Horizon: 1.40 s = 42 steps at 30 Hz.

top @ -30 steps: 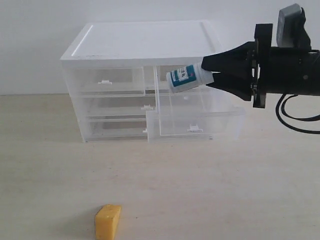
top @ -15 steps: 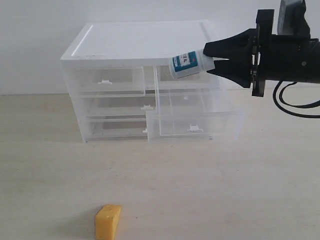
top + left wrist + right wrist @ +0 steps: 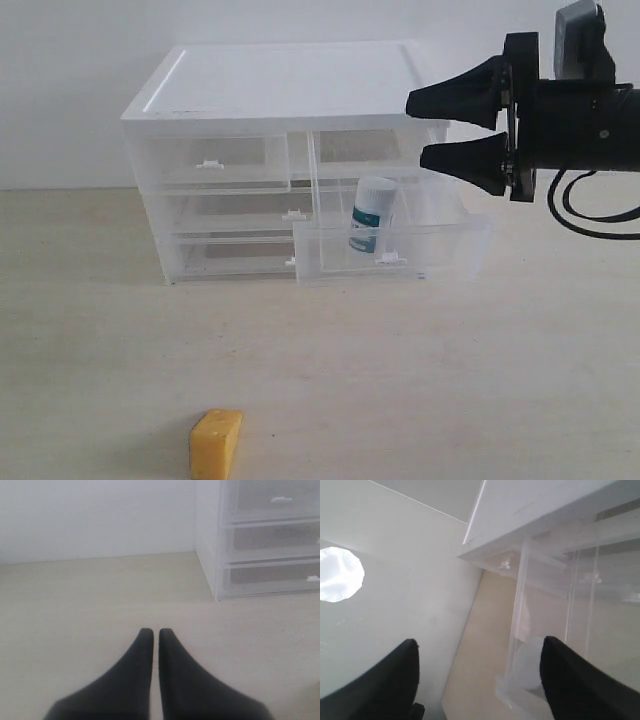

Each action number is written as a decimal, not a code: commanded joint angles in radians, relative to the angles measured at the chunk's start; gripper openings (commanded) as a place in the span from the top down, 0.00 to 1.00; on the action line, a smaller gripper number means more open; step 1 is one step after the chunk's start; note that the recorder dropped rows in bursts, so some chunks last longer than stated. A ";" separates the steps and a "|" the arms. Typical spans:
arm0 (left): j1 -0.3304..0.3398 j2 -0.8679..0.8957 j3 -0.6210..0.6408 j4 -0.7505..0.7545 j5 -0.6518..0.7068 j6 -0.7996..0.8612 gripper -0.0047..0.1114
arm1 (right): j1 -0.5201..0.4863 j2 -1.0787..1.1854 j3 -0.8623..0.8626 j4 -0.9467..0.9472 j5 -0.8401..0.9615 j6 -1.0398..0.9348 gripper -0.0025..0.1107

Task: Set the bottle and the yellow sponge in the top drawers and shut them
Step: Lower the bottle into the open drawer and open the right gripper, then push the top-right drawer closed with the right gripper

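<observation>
Plainly, the bottle (image 3: 372,212) stands upright in the open top drawer (image 3: 445,248); right pincer (image 3: 418,130) gapes empty, left pincer (image 3: 156,632) closed

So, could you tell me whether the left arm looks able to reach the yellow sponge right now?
Probably yes: the yellow sponge lies alone on the table, with nothing around it. The left gripper is shut and must open first.

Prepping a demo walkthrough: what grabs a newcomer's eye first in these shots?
The black right tool hangs open and empty beside the upper right corner of the white cabinet in the exterior view. Below it the bottle stands in the pulled-out top right drawer. The yellow sponge sits alone on the table, well in front of the cabinet.
</observation>
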 commanded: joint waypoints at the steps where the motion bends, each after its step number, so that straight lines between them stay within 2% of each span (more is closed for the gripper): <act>1: 0.003 -0.003 0.004 0.004 -0.008 0.004 0.92 | -0.004 -0.004 -0.008 -0.013 -0.008 0.001 0.42; 4: 0.003 -0.003 0.004 0.004 -0.008 0.004 0.92 | -0.002 -0.004 -0.036 -0.053 0.038 0.001 0.54; 9: 0.003 -0.003 0.004 0.004 -0.008 0.004 0.92 | 0.003 -0.006 -0.127 -0.174 0.073 0.004 0.98; 12: 0.003 -0.003 0.004 0.004 -0.008 0.004 0.92 | 0.043 -0.023 -0.168 -0.304 0.073 0.013 0.98; 16: 0.003 -0.003 0.004 0.004 -0.008 0.004 0.92 | 0.166 -0.041 -0.218 -0.530 0.058 0.095 0.98; 22: 0.003 -0.003 0.004 0.004 -0.008 0.004 0.92 | 0.366 -0.043 -0.305 -0.870 -0.105 0.287 0.98; 26: 0.003 -0.003 0.004 0.004 -0.008 0.004 0.92 | 0.463 -0.043 -0.338 -1.074 -0.204 0.429 0.98; 29: 0.003 -0.003 0.004 0.004 -0.008 0.004 0.92 | 0.485 -0.043 -0.345 -1.172 -0.266 0.531 0.98; 38: 0.003 -0.003 0.004 0.004 -0.008 0.004 0.92 | 0.485 -0.043 -0.345 -1.249 -0.334 0.637 0.98; 42: 0.003 -0.003 0.004 0.004 -0.008 0.004 0.92 | 0.485 -0.043 -0.345 -1.387 -0.374 0.797 0.98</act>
